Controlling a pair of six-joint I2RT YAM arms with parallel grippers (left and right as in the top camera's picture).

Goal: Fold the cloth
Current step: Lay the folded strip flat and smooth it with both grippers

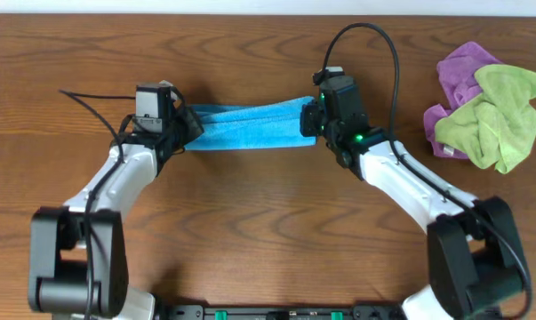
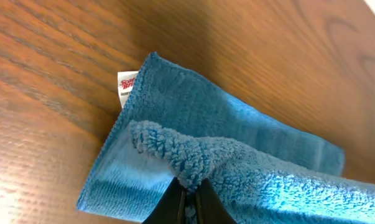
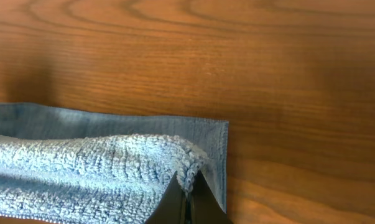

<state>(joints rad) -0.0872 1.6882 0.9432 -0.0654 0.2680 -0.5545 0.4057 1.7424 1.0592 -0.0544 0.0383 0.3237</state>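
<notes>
The blue cloth [image 1: 250, 124] lay stretched in a narrow band across the far middle of the wooden counter [image 1: 250, 231], spanning from the left arm [image 1: 116, 182] to the right arm [image 1: 410, 182]. In the left wrist view the left jaws were pressed together on a bunched corner of the cloth's [image 2: 237, 143] upper layer, with the lower layer flat on the wood beneath and a small white label [image 2: 126, 87] showing at its edge. In the right wrist view the right jaws pinched the upper layer of the cloth [image 3: 81, 168] near its end, just inside the hemmed edge resting on the counter. Well apart to the right, a green cloth [image 1: 499, 120] lay crumpled over a purple cloth [image 1: 459, 76].
</notes>
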